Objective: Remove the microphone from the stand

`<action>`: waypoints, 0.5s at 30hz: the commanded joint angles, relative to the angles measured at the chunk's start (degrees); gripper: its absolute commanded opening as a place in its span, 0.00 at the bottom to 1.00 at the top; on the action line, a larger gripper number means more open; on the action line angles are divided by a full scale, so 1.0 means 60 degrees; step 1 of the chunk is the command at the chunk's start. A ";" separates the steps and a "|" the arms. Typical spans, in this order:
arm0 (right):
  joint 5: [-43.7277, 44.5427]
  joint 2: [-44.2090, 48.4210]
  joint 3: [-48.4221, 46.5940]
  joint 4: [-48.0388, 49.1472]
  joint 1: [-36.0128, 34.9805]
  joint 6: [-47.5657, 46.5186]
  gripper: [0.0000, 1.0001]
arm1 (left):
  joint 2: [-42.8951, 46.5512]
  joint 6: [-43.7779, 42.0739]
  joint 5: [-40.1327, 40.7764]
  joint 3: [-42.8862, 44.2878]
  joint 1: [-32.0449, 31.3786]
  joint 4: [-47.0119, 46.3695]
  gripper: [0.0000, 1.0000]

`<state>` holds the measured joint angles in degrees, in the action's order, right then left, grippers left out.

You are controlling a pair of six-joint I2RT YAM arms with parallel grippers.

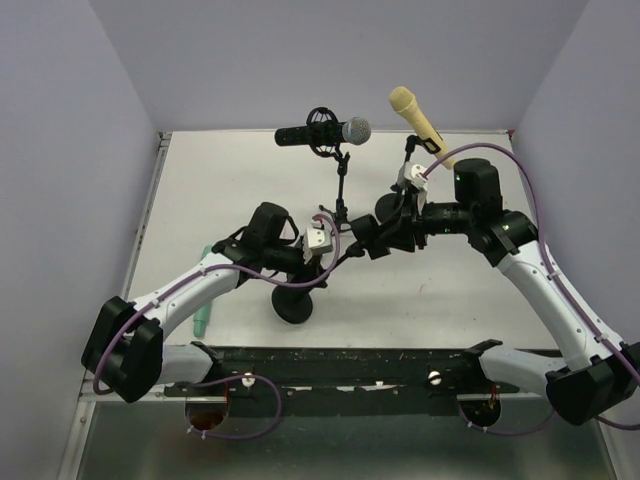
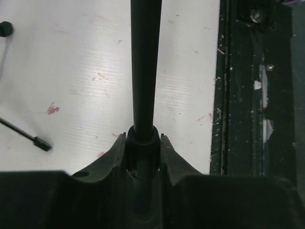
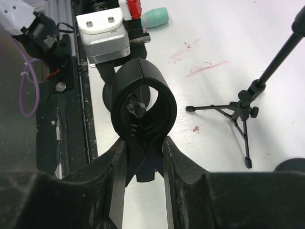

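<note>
Gripping of a black stand pole (image 2: 143,71) by the left gripper (image 2: 143,153) is seen in the left wrist view: both fingers (image 2: 112,160) are closed against the pole just below a collar, with no gap visible. In the top view, this stand's round base (image 1: 293,306) is seen on the white table (image 1: 450,290), near the front edge.

The stand's clip (image 3: 143,129) is held by the right gripper (image 3: 143,164), whose jaws are pressed onto the clip's lower tab. The clip's ring is seen to be empty.

2 microphones are in view at the far side of the table. A black microphone with a silver grille (image 1: 322,133) is held level in a mount on a tripod stand (image 3: 243,105). A yellow microphone (image 1: 415,113) is set tilted at the back right, above the right arm. Which of the 2 is meant by the task cannot be told.

A teal cylindrical object (image 1: 203,320) is seen lying on the table beside the left arm.
</note>
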<state>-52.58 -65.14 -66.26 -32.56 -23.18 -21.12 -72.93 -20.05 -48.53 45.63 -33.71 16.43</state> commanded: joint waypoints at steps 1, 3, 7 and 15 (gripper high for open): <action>0.0997 -0.0304 -0.0454 0.0329 -0.0077 0.1669 0.01 | 0.0564 -0.0147 0.1315 0.0002 -0.0064 -0.0930 0.00; 0.1800 -0.0771 -0.0994 -0.0123 -0.0077 0.3002 0.01 | 0.1544 0.0177 0.3532 -0.0818 -0.0443 -0.2422 0.00; 0.2290 -0.2615 -0.2577 -0.2786 -0.0034 0.4588 0.00 | 0.2355 -0.0288 0.8700 -0.2359 -0.2157 -0.5621 0.00; 0.1528 -0.2136 -0.1584 -0.2250 0.0011 0.3892 0.01 | 0.1357 0.0456 0.7831 -0.1188 -0.2248 -0.3457 0.48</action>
<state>-42.19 -78.83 -77.34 -42.33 -21.69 4.47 -65.25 -17.72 -0.36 34.65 -47.35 -3.25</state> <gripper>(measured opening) 0.384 0.335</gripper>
